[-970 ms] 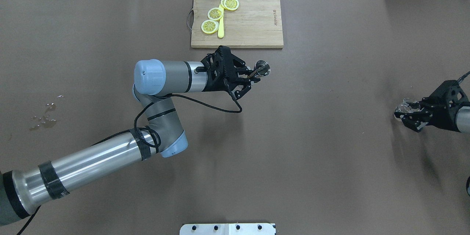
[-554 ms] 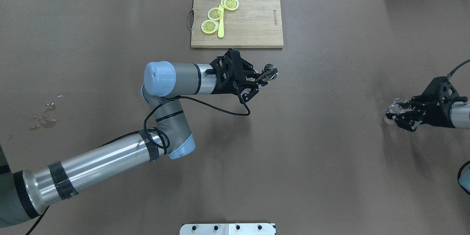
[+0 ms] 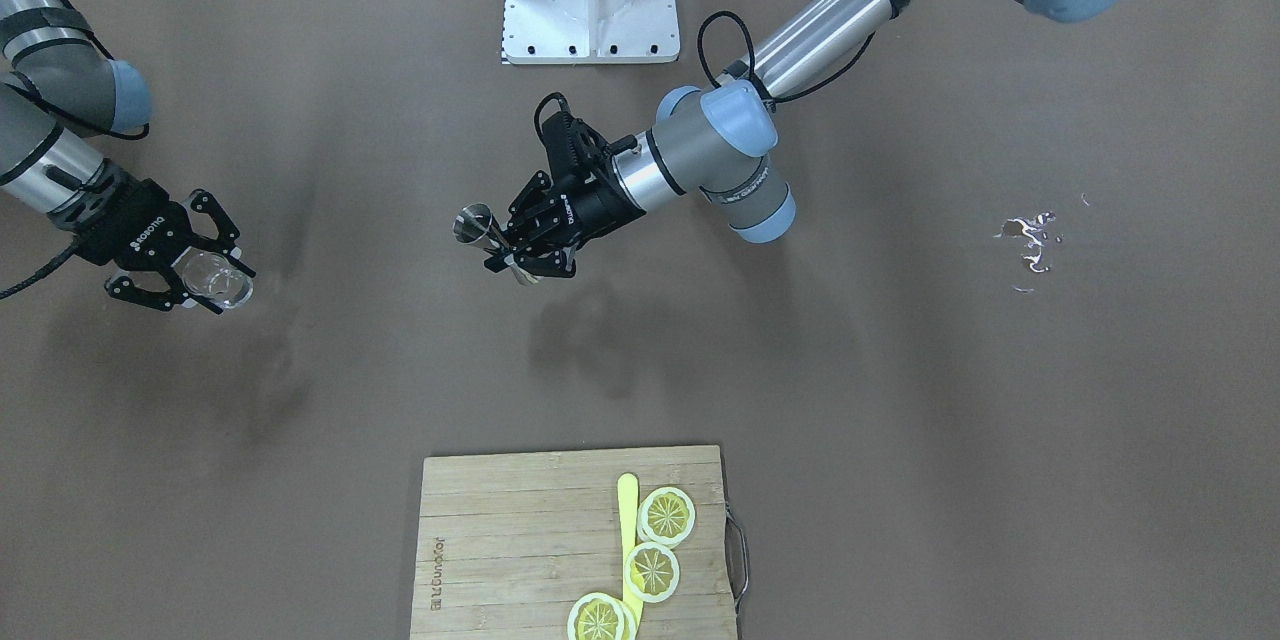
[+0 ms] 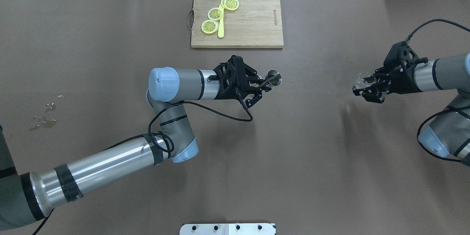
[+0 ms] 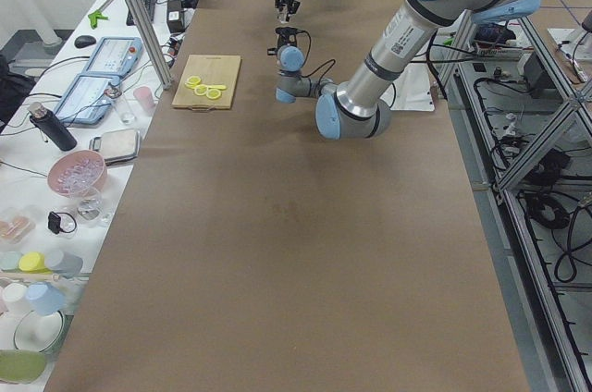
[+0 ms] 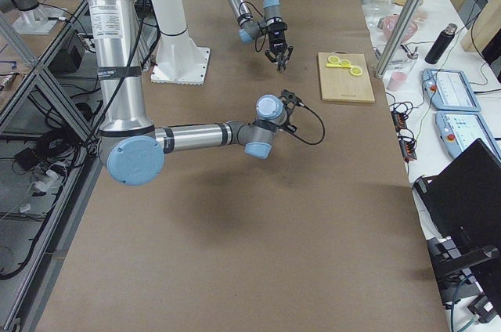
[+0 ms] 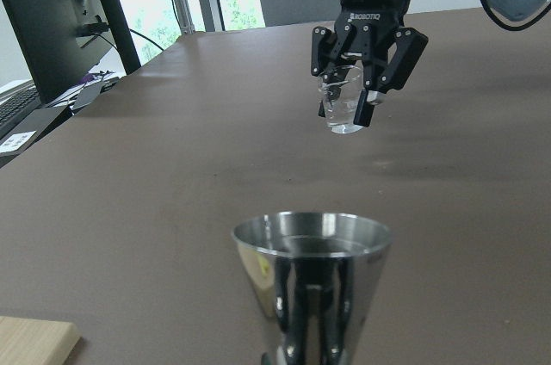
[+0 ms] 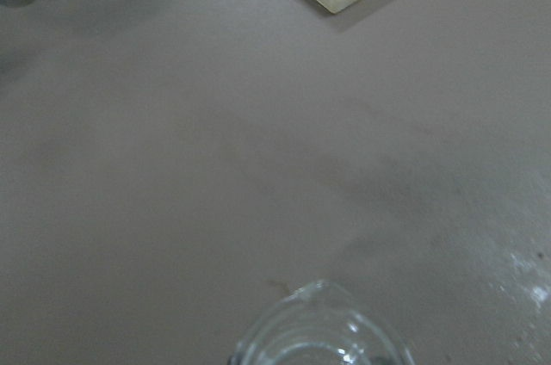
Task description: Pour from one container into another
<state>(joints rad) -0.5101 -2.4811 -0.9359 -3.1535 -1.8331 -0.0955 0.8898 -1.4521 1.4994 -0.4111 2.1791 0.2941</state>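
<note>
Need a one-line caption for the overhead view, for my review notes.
Left gripper holds a metal jigger near the cutting board; right gripper holds a small glass, far apart.

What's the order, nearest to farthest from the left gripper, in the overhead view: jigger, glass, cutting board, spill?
1. Jigger, in the left gripper.
2. Cutting board, just beyond.
3. Glass, in the right gripper.
4. Spill, far left.
</note>
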